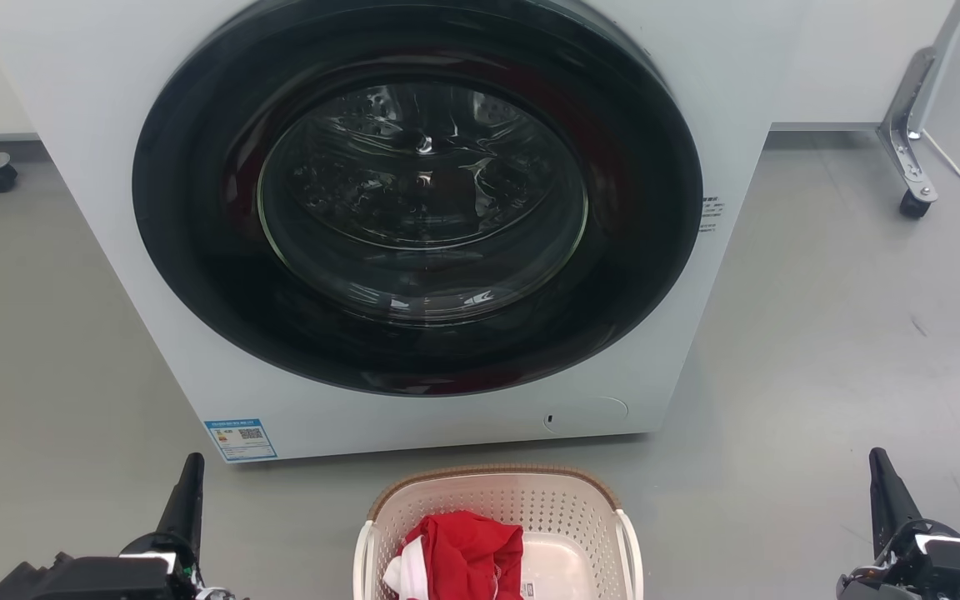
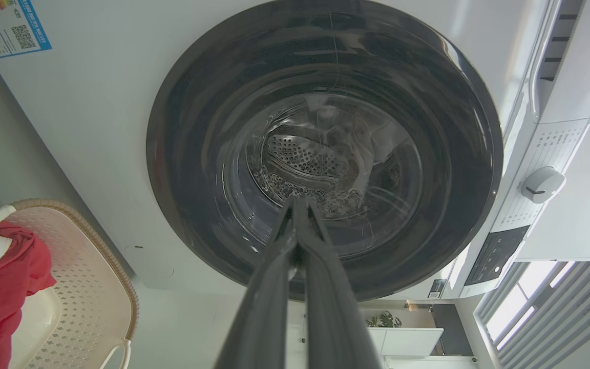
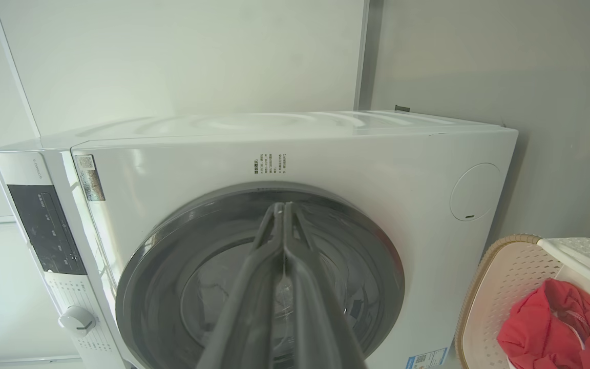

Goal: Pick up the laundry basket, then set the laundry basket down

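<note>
1. The laundry basket (image 1: 530,502) stands upright on the grey floor (image 1: 822,333), near the foot of the washer (image 1: 72,125) and opposite the lower middle of its front panel. A narrow strip of bare floor separates the basket's brown rim from the panel. The near part of the basket is cut off by the lower edge of the head view.

2. The basket holds a crumpled red garment (image 1: 467,546) with a white cloth (image 1: 403,572) at its left side. Part of the smooth basket bottom is visible to the right of the garment.

3. The left gripper (image 1: 193,461) is above the floor to the left of the basket, well apart from it. In the left wrist view its two fingers (image 2: 320,287) lie pressed together with nothing between them.

4. The right gripper (image 1: 878,456) is above the floor to the right of the basket, farther from it than the left gripper. In the right wrist view its fingers (image 3: 254,287) meet at the tips and are empty.

5. Neither gripper touches the basket or its white side handles.

6. The washer's round dark door (image 1: 417,192) is shut. A blue-edged label (image 1: 240,439) is at the lower left corner of the front panel and a round cover (image 1: 587,414) is at the lower right.

7. A caster (image 1: 913,202) rests on the floor beyond the washer's right side.
</note>
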`<state>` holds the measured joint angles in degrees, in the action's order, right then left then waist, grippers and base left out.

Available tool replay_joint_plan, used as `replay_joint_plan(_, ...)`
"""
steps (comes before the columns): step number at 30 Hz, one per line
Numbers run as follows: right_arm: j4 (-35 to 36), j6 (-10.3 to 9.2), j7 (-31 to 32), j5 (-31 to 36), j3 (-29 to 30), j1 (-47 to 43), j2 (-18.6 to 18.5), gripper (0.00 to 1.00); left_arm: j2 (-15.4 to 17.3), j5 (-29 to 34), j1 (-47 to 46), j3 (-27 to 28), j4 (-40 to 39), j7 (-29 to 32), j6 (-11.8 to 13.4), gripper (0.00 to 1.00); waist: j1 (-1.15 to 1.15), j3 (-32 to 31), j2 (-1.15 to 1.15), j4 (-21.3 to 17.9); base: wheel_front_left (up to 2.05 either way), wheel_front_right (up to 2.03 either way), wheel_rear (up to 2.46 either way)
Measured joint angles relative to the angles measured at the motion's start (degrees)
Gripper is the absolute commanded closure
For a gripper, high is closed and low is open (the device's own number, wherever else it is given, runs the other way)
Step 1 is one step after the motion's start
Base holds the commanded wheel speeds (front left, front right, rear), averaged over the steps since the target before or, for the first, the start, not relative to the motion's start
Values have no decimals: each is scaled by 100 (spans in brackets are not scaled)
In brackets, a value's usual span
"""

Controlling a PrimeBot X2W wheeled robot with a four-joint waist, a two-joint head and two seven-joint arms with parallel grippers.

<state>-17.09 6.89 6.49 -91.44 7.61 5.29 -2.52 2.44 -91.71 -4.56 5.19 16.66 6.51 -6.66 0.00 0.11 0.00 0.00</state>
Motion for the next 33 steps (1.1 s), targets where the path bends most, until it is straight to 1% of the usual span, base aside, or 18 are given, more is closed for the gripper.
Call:
replay_joint_plan(3, 0, 0, 0, 0, 0, 0, 0, 100, -1, 0, 0, 0, 1, 0, -38, 100, 0, 0, 0, 0, 0, 0, 0)
replay_joint_plan(33, 0, 1, 0, -1, -1, 0, 0, 100, -2, -1, 0, -1, 8, 0, -40, 100, 0, -1, 0, 0, 0, 0, 0)
